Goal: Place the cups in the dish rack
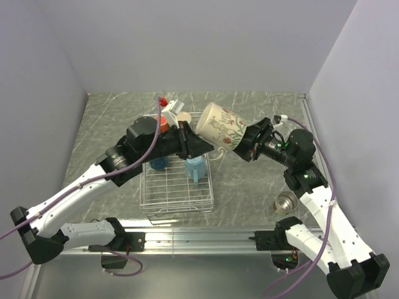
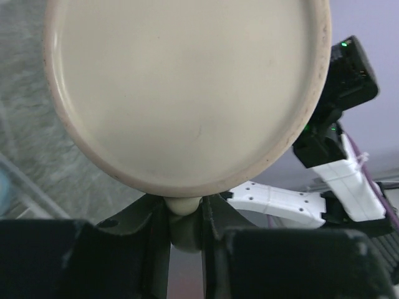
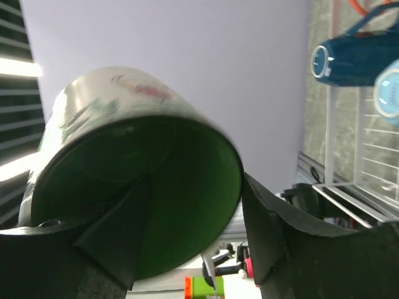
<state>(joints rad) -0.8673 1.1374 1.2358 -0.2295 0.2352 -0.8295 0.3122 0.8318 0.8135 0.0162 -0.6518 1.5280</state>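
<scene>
A cream flowered cup [image 1: 219, 128] with a green inside hangs tilted above the far right corner of the white wire dish rack [image 1: 177, 198]. My left gripper [image 1: 213, 149] is shut on its handle [image 2: 185, 208], under the cup's pale base [image 2: 187, 87]. My right gripper [image 1: 247, 142] stands open at the cup's mouth [image 3: 156, 205]. One finger [image 3: 118, 230] is inside the cup and the other [image 3: 274, 230] is outside, just off the rim. In the rack are light blue [image 1: 196, 167], dark blue [image 1: 159, 163], orange-red [image 1: 161, 121] and beige [image 1: 182, 117] cups.
A small metallic cup [image 1: 285, 202] stands on the marbled table to the right of the rack, beside my right arm. Grey walls close in the table on three sides. The near third of the rack holds no cups.
</scene>
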